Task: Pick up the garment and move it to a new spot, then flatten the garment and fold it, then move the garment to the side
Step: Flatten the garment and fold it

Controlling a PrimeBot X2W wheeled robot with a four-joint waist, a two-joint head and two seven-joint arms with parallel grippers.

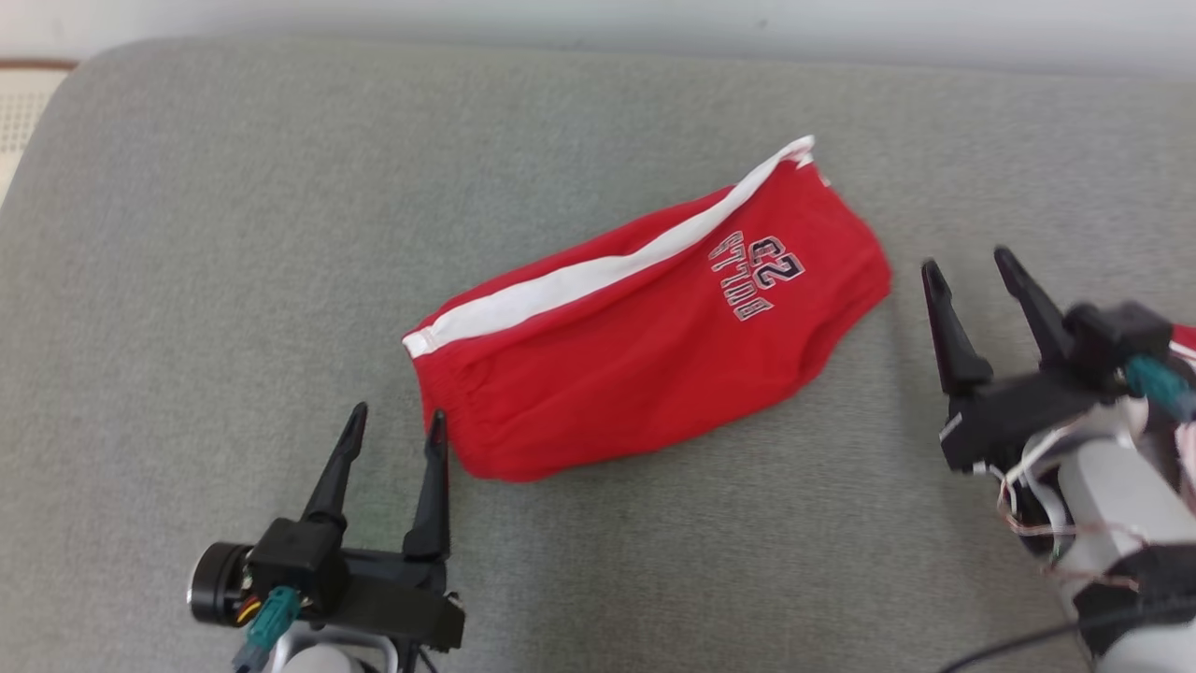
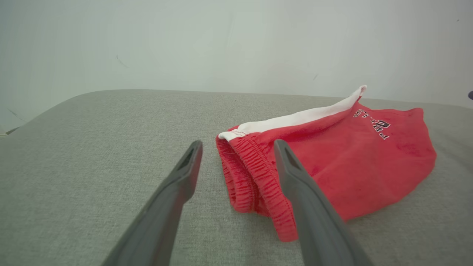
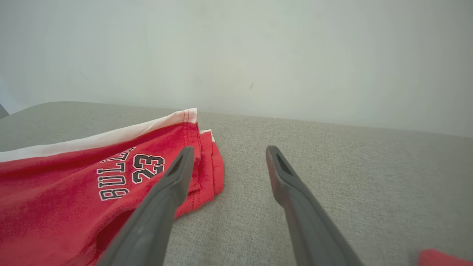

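Shorts (image 1: pixel 645 346), folded, lie mid-cushion (image 1: pixel 187 234), clear of its edges. Left end effector (image 1: pixel 397 413) and right end effector (image 1: pixel 967 260) stand fully open, empty. We judge: pinch both layers at each end, lift evenly.

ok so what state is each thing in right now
shorts: doubled over, lying on the cushion, not held
left gripper: open, empty, at the waistband end
right gripper: open, empty, beside the hem end, apart from it
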